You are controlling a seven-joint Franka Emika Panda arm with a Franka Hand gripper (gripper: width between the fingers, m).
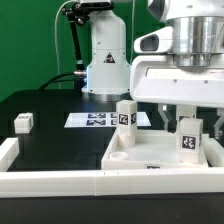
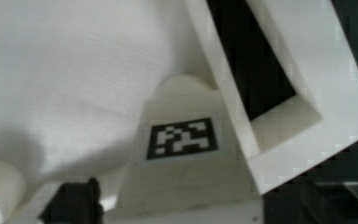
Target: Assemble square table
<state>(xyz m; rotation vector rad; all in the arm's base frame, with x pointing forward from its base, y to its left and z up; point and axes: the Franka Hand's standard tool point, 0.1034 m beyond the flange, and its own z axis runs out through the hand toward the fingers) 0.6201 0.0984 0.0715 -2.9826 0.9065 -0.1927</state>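
Nearest to us in the exterior view runs the long white rail along the front edge of the black table, turning up at the view's left end. Just behind it, toward the view's right, we see the square slab lying with its rimmed underside up. Three legs stand upright in it: one leg near the far corner on the view's left, its tag facing us, and another leg at the corner on the view's right, also showing a tag, with a third leg behind it. Above that second leg hangs the gripper; we see its fingers spread to either side of the leg's top, and we cannot tell whether they touch it. In the wrist view we look down on a tagged white surface and the slab's rim. A fourth loose leg lies well apart at the view's left. Farther back, flat on the table, sits the marker board, and behind it the robot's white base
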